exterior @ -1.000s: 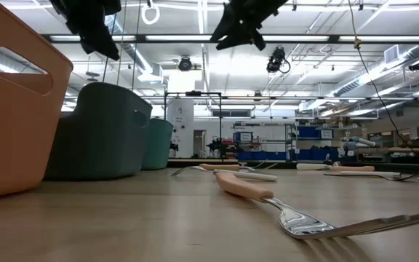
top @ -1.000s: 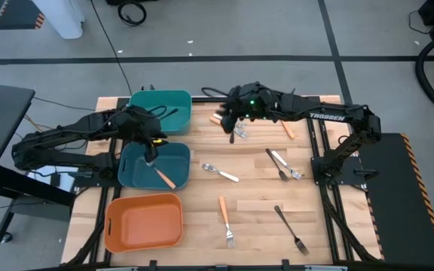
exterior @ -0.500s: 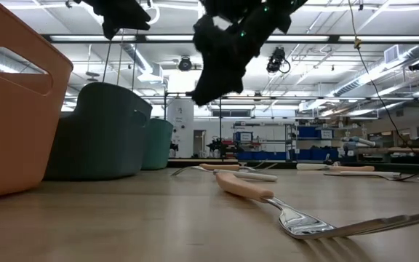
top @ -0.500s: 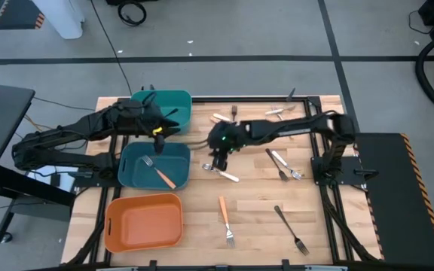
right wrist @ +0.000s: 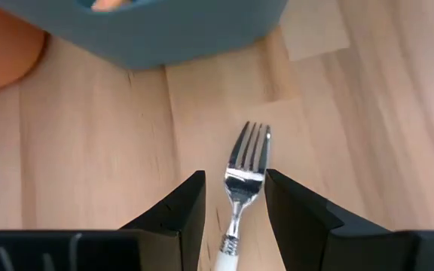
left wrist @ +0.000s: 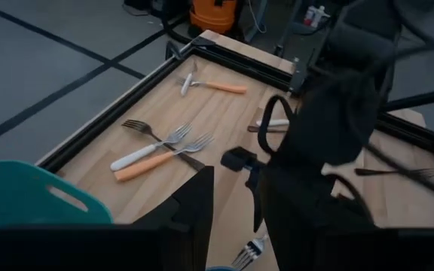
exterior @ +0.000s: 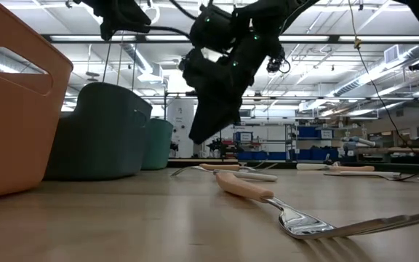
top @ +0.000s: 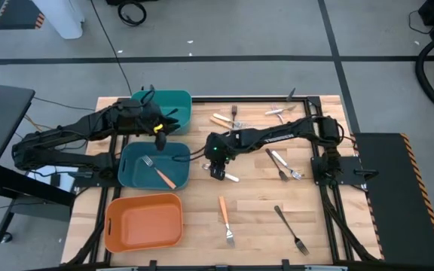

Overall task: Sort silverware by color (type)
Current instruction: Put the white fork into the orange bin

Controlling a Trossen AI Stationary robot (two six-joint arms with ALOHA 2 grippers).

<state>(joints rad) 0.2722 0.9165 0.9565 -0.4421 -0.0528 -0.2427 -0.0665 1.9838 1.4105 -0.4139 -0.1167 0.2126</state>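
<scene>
Where the right tool [right wrist: 230, 207] straddles it, cream-handled fork [right wrist: 243, 177], tines toward teal bin [right wrist: 164, 26].

You're working on a pale wooden table [top: 255, 211] made of glued strips, matt, with the grain showing plainly in the right wrist view. The fork [right wrist: 245, 167] under that camera has a shiny, mirror-like metal head and a smooth cream handle that looks like plastic. The teal bin [top: 130, 169] and the orange bin [top: 145, 222] look like smooth moulded plastic with a dull sheen. The right gripper [right wrist: 233, 207] has matt black fingers [right wrist: 179, 207], plastic by the look of it. Around the table runs a black metal frame [left wrist: 123, 128].
</scene>
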